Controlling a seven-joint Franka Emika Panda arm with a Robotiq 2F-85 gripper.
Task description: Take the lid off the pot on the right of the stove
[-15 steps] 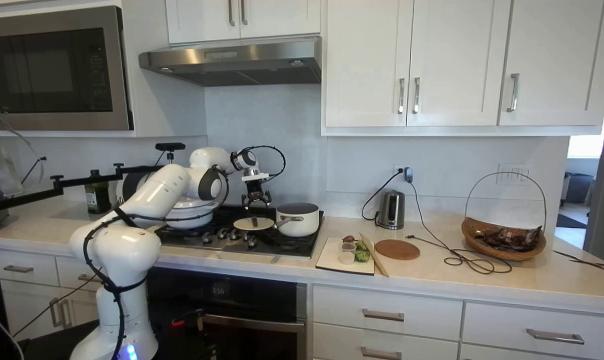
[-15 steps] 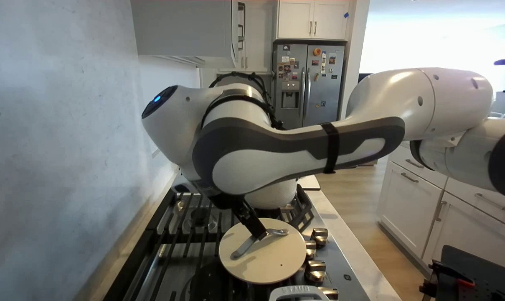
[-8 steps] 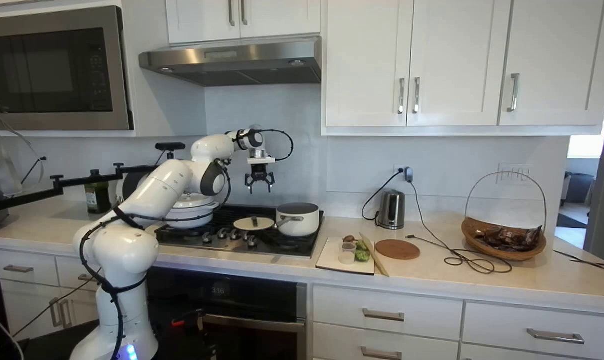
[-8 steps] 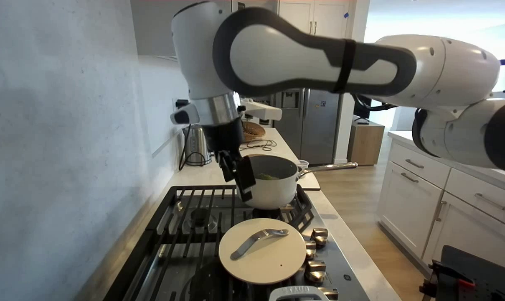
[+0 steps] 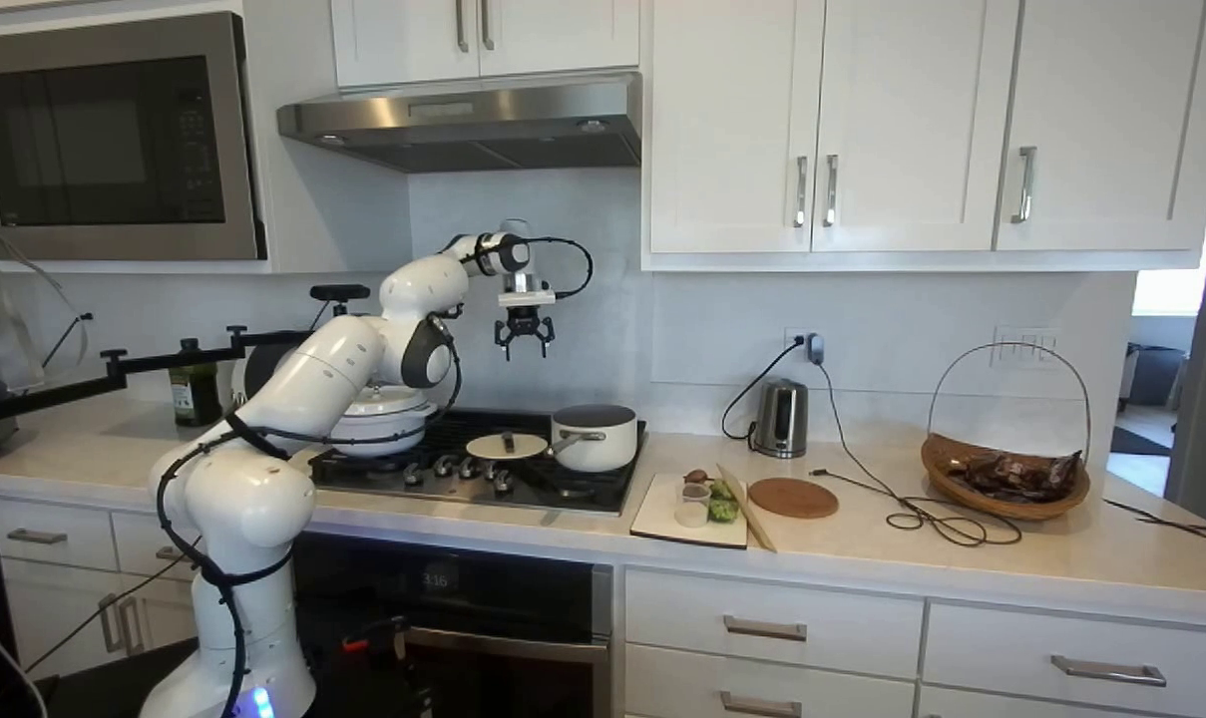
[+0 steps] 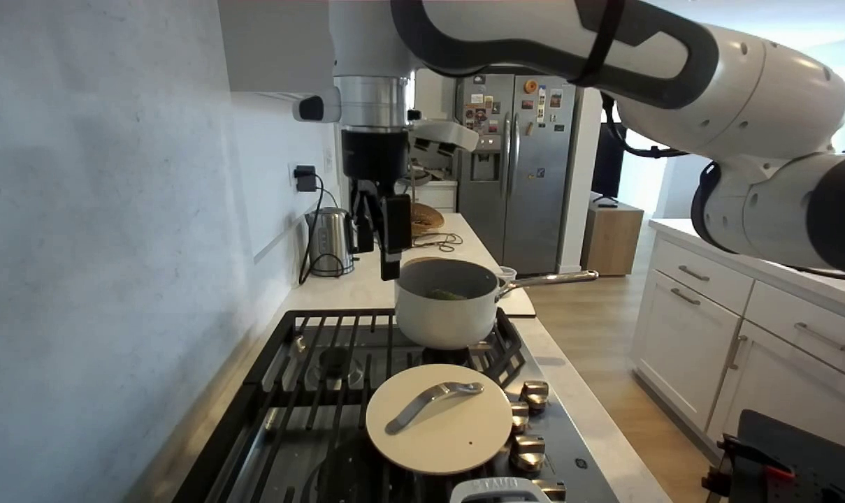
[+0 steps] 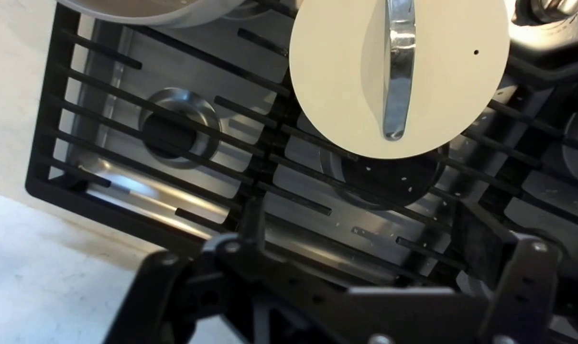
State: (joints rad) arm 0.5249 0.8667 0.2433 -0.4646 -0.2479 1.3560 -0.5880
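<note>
The lid (image 5: 488, 446) is a flat cream disc with a metal strap handle. It lies on the stove (image 6: 289, 419) grates beside the pot, in both exterior views (image 6: 464, 436) and the wrist view (image 7: 446, 91). The pot (image 5: 598, 441), pale with a long metal handle, stands uncovered at the stove's right end. In an exterior view the pot (image 6: 446, 320) shows something green inside; the wrist view shows only part of the pot (image 7: 193, 12). My gripper (image 5: 526, 351) is open and empty, pointing down well above the lid and grates, apart from both. Its fingers (image 7: 367, 227) are spread over bare grates.
A larger white lidded pot (image 5: 378, 431) stands at the stove's left. The range hood (image 5: 463, 125) is overhead. A cutting board (image 5: 662, 519) with broccoli, a kettle (image 5: 782, 419) and a basket (image 5: 1006, 489) are on the right counter. The wall (image 6: 114, 244) is behind the stove.
My gripper was low at the lid's handle one second ago. It has risen well above the stove and still points down. The lid and the pot have not moved.
</note>
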